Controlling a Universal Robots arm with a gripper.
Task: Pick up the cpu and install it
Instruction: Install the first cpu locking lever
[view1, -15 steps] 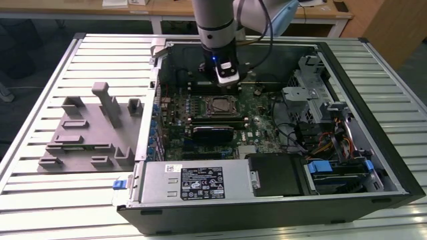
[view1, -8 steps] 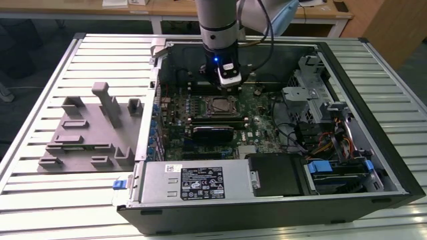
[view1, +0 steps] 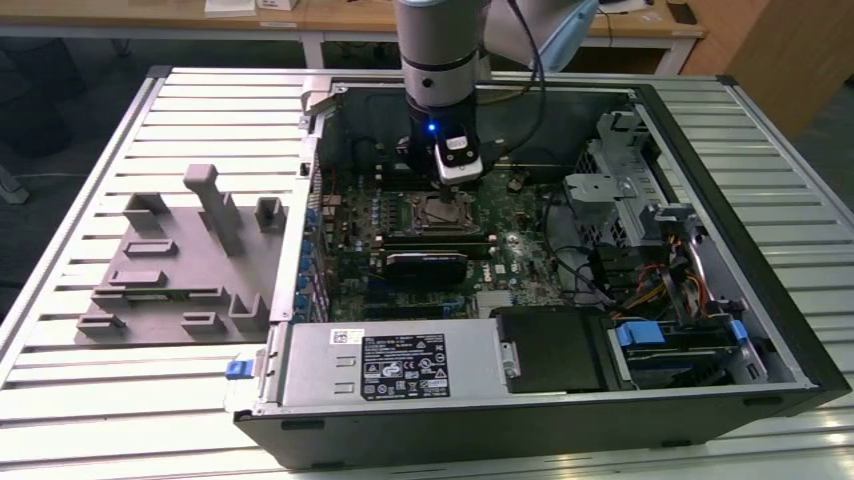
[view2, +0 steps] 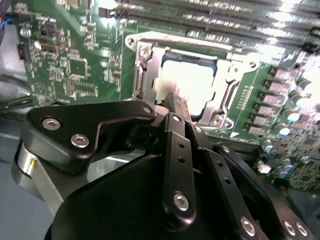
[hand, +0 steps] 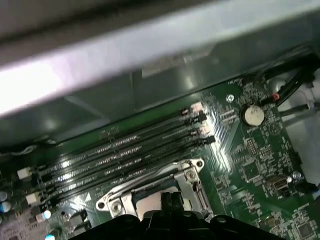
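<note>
a: gripper (view2: 172, 100) sits low inside the open computer case (view1: 747, 120), right over the socket (view2: 145, 60) on the motherboard (view2: 75, 65). fingertips look drawn together into a narrow point in the second wrist view; whether they pinch anything i cannot tell.

b: where is the cpu?

a: cpu (view2: 187, 82) lies flat in the socket frame, silvery top plate up, glare across it. the tips come down at about its 6 o'clock edge in the second wrist view — touching or just above, not resolvable. in the first wrist view a pale strip of it (hand: 145, 204) shows just past the tips, inside the metal frame.

b: so seated?

a: judgement only: it looks level within the frame, no corner visibly raised. the frame's far edge is washed out by the glare, so full seating is unconfirmed.

b: risks from here?

a: three. one — if the chip is slightly off its keys, downward pressure from the tips could bend the contacts beneath. two — if the tips drag sideways while in contact, the chip could skew in the frame. three — memory slots (hand: 125, 150) lie at 12 o'clock of the socket in the exterior view, close by; a careless swing of the arm (view1: 441, 50) could clip them or the case wall.

b: fixture block?

a: grey fixture (view1: 180, 260) rests on the slatted table (view1: 80, 400), at 9 o'clock of the case, well apart.
</note>
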